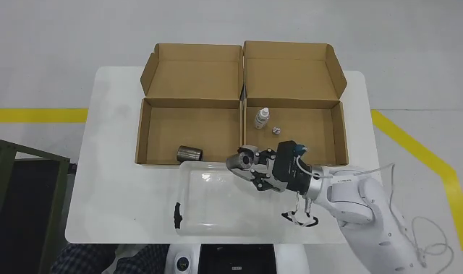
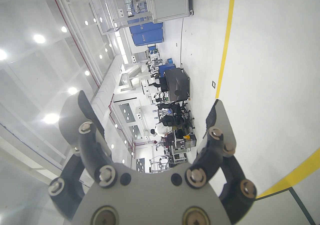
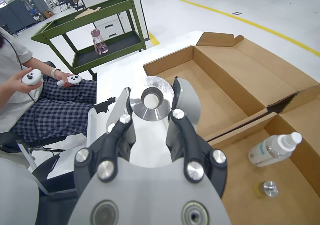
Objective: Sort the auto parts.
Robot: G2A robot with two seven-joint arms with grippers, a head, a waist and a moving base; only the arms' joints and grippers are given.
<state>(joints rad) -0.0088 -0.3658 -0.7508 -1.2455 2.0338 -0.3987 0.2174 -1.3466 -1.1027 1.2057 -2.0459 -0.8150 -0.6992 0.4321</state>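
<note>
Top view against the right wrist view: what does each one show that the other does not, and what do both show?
Top view adds the dark cylinder lying in the left box. Right wrist view adds the hole through the metal ring in the right gripper, and the green cart. Both show the white bottle and small metal cap in the right box.

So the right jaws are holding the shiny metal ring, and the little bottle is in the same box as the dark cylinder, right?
Not quite. The right jaws do hold the shiny metal ring, but the little bottle lies in the right box, while the dark cylinder is in the left box. The top view shows it.
</note>
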